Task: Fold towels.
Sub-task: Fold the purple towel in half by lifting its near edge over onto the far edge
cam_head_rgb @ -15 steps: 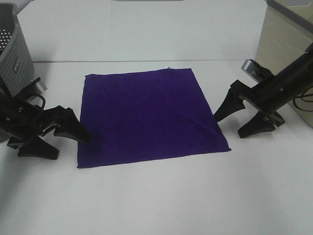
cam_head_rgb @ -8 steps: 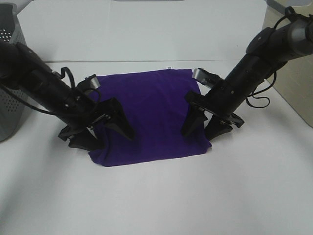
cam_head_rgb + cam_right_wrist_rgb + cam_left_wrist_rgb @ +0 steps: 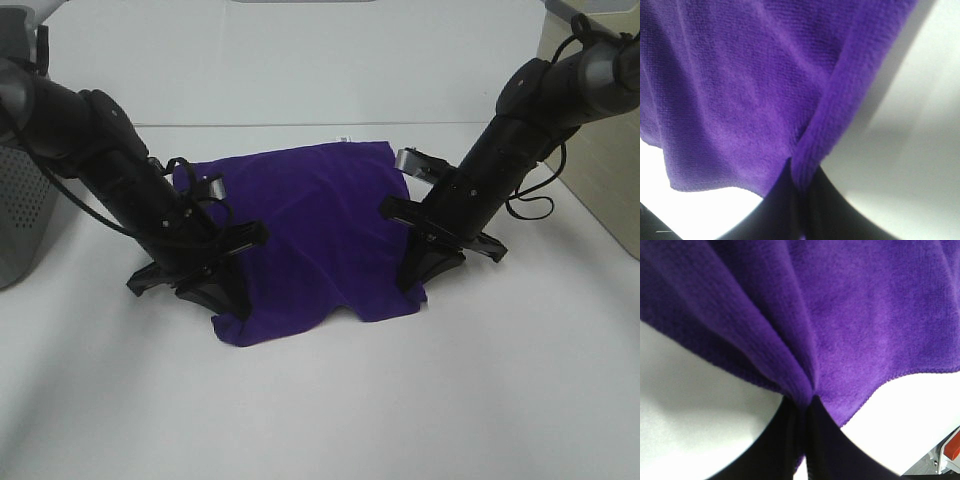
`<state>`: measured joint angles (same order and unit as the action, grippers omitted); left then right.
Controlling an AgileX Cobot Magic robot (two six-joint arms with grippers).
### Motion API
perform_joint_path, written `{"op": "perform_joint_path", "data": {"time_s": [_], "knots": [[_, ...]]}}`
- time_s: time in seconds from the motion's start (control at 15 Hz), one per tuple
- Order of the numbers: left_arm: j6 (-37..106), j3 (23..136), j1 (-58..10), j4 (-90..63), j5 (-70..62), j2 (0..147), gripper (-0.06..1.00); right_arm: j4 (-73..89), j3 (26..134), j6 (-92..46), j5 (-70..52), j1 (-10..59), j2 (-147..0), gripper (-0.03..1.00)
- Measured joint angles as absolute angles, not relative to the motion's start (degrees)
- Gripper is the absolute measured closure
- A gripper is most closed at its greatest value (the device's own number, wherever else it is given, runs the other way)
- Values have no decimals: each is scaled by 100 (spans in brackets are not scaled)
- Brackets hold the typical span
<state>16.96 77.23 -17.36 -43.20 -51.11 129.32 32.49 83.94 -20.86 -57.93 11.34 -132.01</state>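
Note:
The purple towel [image 3: 305, 225] lies on the white table, its near part bunched and lifted at both sides, with a small white tag [image 3: 346, 138] at its far edge. My left gripper [image 3: 228, 296] is shut on the towel's near left part; the left wrist view shows the cloth [image 3: 840, 325] pinched between the black fingers [image 3: 827, 440]. My right gripper [image 3: 414, 277] is shut on the towel's near right part; the right wrist view shows the cloth's edge [image 3: 835, 110] gathered between its fingers [image 3: 815, 210].
A grey perforated basket [image 3: 22, 210] stands at the left edge of the table. A beige box [image 3: 590, 110] stands at the far right. The white tabletop [image 3: 320, 400] runs in front of the towel.
Both grippers have moved in from the towel's sides and closed on its near corners. The near edge has bunched inward and risen off the table.

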Motion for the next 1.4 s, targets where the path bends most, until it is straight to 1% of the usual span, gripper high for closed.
{"op": "perform_joint_path", "data": {"time_s": [0.13,0.27,0.47,0.53,0.6,0.93,1.13,1.27,1.4], "knots": [[1988,7735,-1748,-4223,-5288,12932,93,3283,8388,-2080,-5844,1134,-13189,94],[2206,7735,-1748,-3862,-5781,12903,93,3174,8359,-2045,-5947,1134,-13104,94],[2091,7701,-1759,-3123,-6159,12737,93,3100,8050,-2000,-6022,1134,-12777,94],[1874,7666,-1759,-2653,-6383,12599,93,3163,7666,-1931,-6091,1134,-12405,94],[1765,7666,-1759,-2504,-6600,12496,93,3231,7431,-1885,-6171,1134,-12147,94],[1438,7643,-1765,-2320,-6870,11832,93,3346,6704,-1690,-6492,1140,-10817,94],[1175,7643,-1765,-2275,-6887,11207,93,3346,6686,-1610,-6240,1140,-10273,94],[1134,7649,-1765,-2257,-6715,11127,93,3289,6858,-1610,-6073,1140,-10405,94],[1134,7660,-1765,-2263,-6148,11276,93,3146,7437,-1604,-5930,1140,-10858,94]]}}
